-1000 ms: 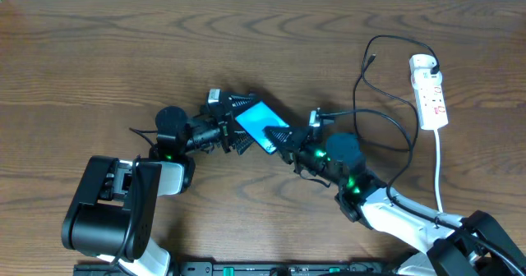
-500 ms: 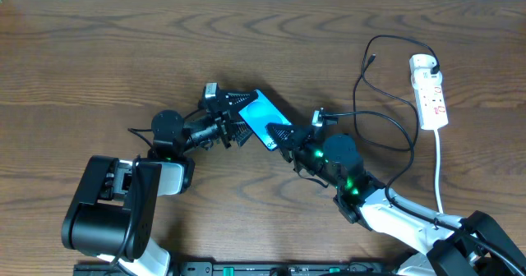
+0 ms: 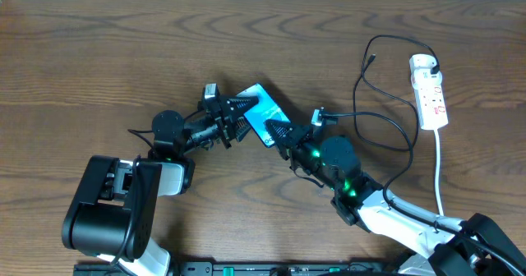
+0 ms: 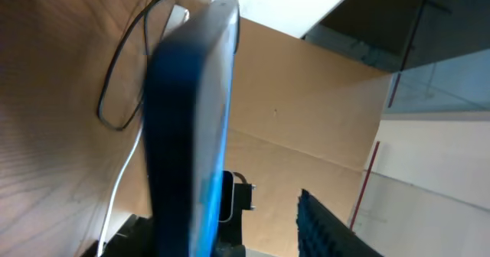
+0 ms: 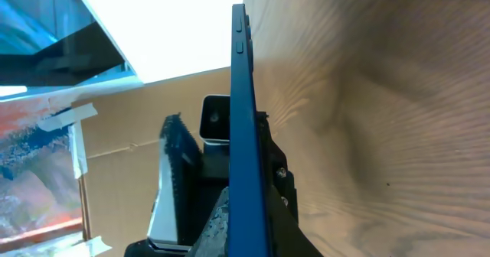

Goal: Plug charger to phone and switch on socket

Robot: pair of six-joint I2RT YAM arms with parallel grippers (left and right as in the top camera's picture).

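Phone point(image 3: 261, 112) is held in the air above mid-table, long axis roughly 11-to-5. The right gripper point(image 3: 276, 132) is pinching its lower end, and the left gripper point(image 3: 237, 117) looks spread around it, one finger clear. Charger point(image 3: 371, 61) tip lies well off at 2 o'clock by the socket point(image 3: 429, 91), so the right arm's nearer.

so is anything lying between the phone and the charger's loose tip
only the charger's own cable does. from the phone to the charger tip there is bare table, then a strand of that cable just before the tip; the rest of its loops lie off to the side
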